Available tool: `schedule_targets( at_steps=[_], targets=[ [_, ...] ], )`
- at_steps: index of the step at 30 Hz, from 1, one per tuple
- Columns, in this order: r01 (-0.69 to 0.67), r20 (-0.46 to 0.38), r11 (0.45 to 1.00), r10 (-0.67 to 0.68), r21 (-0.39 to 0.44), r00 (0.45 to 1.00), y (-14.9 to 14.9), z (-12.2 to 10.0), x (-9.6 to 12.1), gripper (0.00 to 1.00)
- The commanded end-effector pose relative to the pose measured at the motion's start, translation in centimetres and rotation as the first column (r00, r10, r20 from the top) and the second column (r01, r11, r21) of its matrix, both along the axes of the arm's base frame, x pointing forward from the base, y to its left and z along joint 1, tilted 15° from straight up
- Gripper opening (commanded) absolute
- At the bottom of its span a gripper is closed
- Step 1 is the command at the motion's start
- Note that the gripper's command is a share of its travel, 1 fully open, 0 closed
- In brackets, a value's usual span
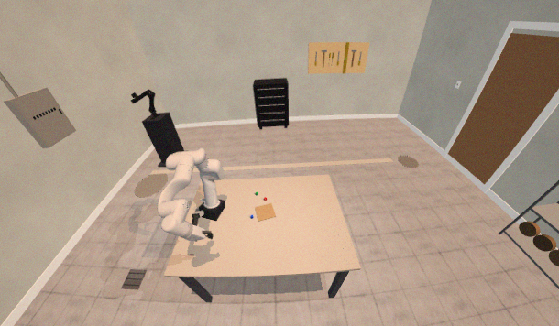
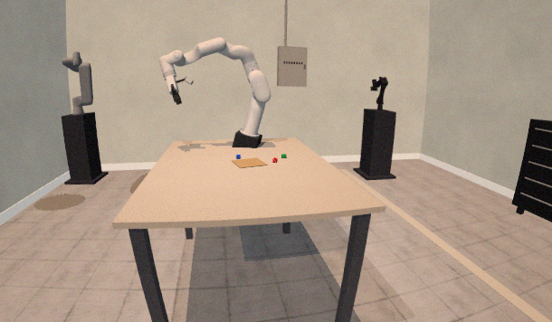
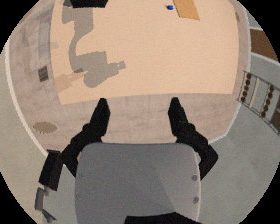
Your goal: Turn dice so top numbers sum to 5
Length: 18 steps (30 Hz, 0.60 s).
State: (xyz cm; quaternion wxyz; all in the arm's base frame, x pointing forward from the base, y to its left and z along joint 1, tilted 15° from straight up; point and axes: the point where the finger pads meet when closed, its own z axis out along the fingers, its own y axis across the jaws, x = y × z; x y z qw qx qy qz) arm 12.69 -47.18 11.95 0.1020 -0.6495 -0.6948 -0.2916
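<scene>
Nearest in the outside view is the big tan bench (image 1: 292, 247) (image 2: 252, 194) (image 3: 151, 55). On it lies the flat orange mat (image 1: 265, 212) (image 2: 249, 163) (image 3: 187, 9). The red die (image 1: 265, 199) (image 2: 275, 160), blue die (image 1: 251, 216) (image 2: 238, 156) (image 3: 170, 7) and green die (image 1: 257, 193) (image 2: 283, 156) sit around it, all off it; their dots are too tiny to read. Farther back, the white arm (image 1: 174, 189) (image 2: 260, 86) bends up high from its black base (image 1: 222, 206) (image 2: 236, 142). Its gripper (image 1: 208, 235) (image 2: 178, 102) (image 3: 138, 104) hangs in the air, fingers wide apart, with nothing in them. A gray box (image 1: 40, 118) (image 2: 292, 66) is on the wall behind.
</scene>
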Motion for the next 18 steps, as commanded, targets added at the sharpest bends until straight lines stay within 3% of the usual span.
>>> schedule_targets(
  at_steps=[1,2,3,4,5,6,7,10,11,12,14,16,17,18],
  targets=[
    [-0.011,0.011,1.000,0.011,-0.023,1.000,2.0,1.1,4.8,1.00],
    [-0.011,0.011,1.000,0.011,-0.023,1.000,2.0,1.1,4.8,1.00],
    [-0.014,0.013,0.999,0.014,-0.030,1.000,3.3,1.5,7.1,1.00],
    [-0.014,0.013,0.999,0.014,-0.030,1.000,3.3,1.5,7.1,1.00],
    [-0.018,0.014,0.999,0.019,-0.038,1.000,5.1,2.0,9.6,1.00],
    [-0.018,0.014,0.999,0.019,-0.038,1.000,5.1,2.0,9.6,1.00],
    [-0.022,0.013,0.999,0.023,-0.047,1.000,6.9,2.3,11.7,1.00],
    [-0.022,0.013,0.999,0.023,-0.047,1.000,7.3,2.4,12.3,1.00],
    [-0.027,0.009,0.998,0.028,-0.056,1.000,9.9,2.8,14.9,1.00],
    [-0.027,0.009,0.998,0.028,-0.056,1.000,9.9,2.8,14.9,1.00],
    [-0.032,0.001,0.997,0.032,-0.065,0.999,12.8,3.1,17.3,1.00],
    [-0.032,0.001,0.997,0.032,-0.065,0.999,12.9,3.1,17.3,1.00],
    [-0.036,-0.010,0.996,0.035,-0.077,0.999,16.0,3.3,19.3,1.00],
    [-0.036,-0.010,0.996,0.035,-0.077,0.999,16.2,3.3,19.4,1.00]
  ],
)
